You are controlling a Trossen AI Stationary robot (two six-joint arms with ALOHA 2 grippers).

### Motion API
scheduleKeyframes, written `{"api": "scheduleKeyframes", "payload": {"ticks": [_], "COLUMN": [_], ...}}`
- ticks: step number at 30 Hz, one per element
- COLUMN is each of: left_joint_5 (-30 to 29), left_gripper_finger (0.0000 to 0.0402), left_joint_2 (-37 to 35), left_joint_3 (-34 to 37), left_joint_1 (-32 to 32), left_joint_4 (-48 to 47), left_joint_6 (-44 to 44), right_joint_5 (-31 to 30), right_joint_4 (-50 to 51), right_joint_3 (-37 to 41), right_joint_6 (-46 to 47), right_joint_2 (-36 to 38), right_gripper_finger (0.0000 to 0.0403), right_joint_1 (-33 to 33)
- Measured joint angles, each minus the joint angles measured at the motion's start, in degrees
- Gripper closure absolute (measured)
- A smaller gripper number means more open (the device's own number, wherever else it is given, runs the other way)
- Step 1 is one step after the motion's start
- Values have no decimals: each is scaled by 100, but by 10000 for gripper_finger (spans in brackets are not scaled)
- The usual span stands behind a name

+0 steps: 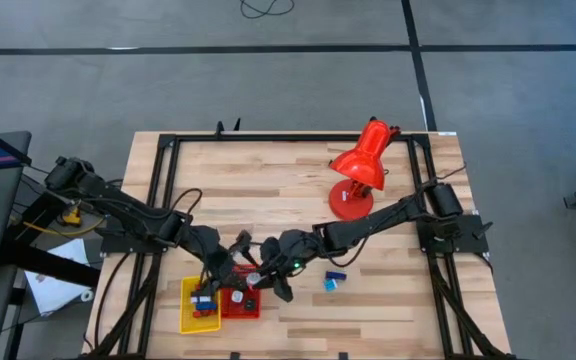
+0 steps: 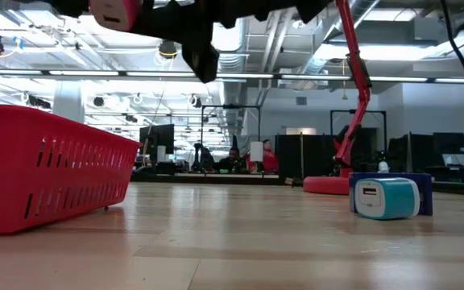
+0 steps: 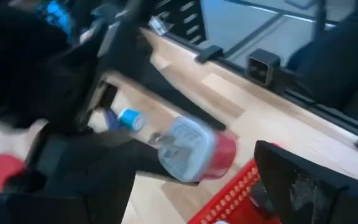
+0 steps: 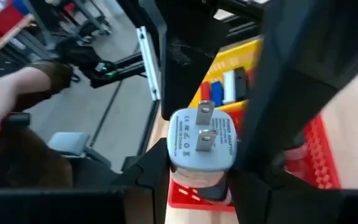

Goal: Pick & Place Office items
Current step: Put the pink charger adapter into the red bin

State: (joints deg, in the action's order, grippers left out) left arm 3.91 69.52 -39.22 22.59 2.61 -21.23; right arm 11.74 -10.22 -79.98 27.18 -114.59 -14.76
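Reading across the high view from its left side, the left arm reached in from the desk's left edge with its left hand (image 1: 230,268) over the near end of the flat yellow plastic tray (image 1: 188,322), which already carried a few small blue, red and black office pieces (image 1: 204,300); that hand was open. Just right of the yellow tray sat the red slotted plastic basket (image 1: 240,308), touching it. Above the basket's right edge hung the right hand (image 1: 265,276), grasping a silver-white blocky plug adapter with a pink-red base (image 4: 202,142) between its two dark fingers (image 4: 151,168). In the right wrist view the adapter's two metal prongs faced the camera, and its long axis ran from the prongs toward the red basket beneath it. By my judgement the coming move turned on this: the adapter lay almost directly over the basket, but the right hand, the only one loaded, needed first to pass it to the open left hand. Farther right, a small blue-and-white blocky piece (image 1: 333,282) lay loose on the wooden desk (image 1: 288,190), nearer the right arm, with the large red desk lamp (image 1: 360,168) behind it.
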Motion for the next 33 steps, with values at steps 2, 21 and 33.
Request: {"api": "scheduleKeyframes", "payload": {"ticks": [2, 21, 33], "left_joint_5": [84, 858, 857], "left_gripper_finger": [85, 112, 225], "left_joint_2": [0, 389, 389], "left_joint_3": [0, -7, -11], "left_joint_1": [-7, -136, -140], "left_joint_4": [44, 496, 538], "left_joint_6": [-87, -813, -886], "right_joint_5": [59, 315, 472], "right_joint_4": [-172, -290, -302], "right_joint_3": [12, 15, 15], "right_joint_6": [36, 197, 110], "right_joint_2": [-13, -15, -15], "right_gripper_finger": [286, 286, 286], "right_joint_1": [22, 102, 111]}}
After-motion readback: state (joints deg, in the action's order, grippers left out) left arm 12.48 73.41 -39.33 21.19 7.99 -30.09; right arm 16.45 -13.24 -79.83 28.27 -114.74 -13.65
